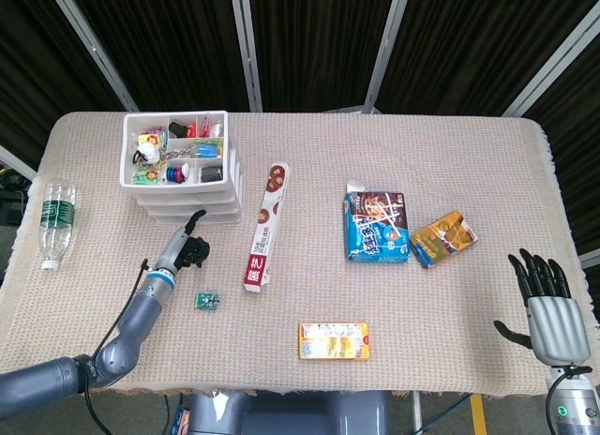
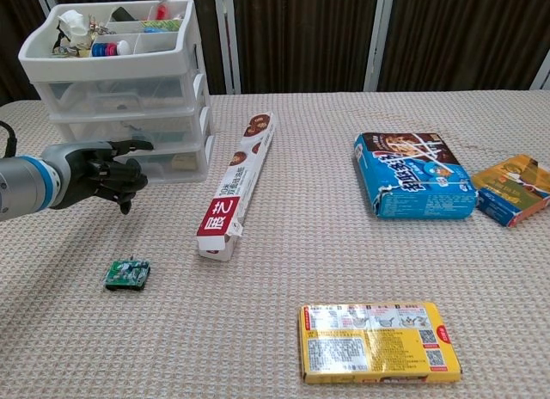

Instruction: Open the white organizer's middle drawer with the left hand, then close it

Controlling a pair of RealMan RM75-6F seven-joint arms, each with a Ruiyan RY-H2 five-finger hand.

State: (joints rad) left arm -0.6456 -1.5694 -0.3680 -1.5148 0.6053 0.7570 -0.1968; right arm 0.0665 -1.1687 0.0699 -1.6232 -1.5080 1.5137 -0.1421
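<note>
The left hand [image 2: 101, 170] hovers just in front of the white organizer [image 1: 181, 169], fingers curled inward on nothing with one extended toward the lower drawers; whether it touches a drawer front cannot be told from either view. The organizer, three drawers [image 2: 129, 124] stacked under a compartmented top tray, stands near the table's [image 1: 441, 304] ten o'clock corner, all drawers appearing closed. One small green circuit board [image 2: 127, 273] lies at six o'clock of the hand. One long red-and-white box [image 1: 265, 226] lies at three o'clock of the organizer, leaving a narrow lane between. Further right: one blue snack box [image 1: 376, 226], one orange box [image 1: 442, 237] just beside it, and one yellow packet [image 1: 334, 340] near the front edge. One plastic bottle [image 1: 54, 222] lies at the table's nine o'clock edge. The right hand [image 1: 546, 307] waits off the four o'clock corner, fingers apart and pointing level, forward.
</note>
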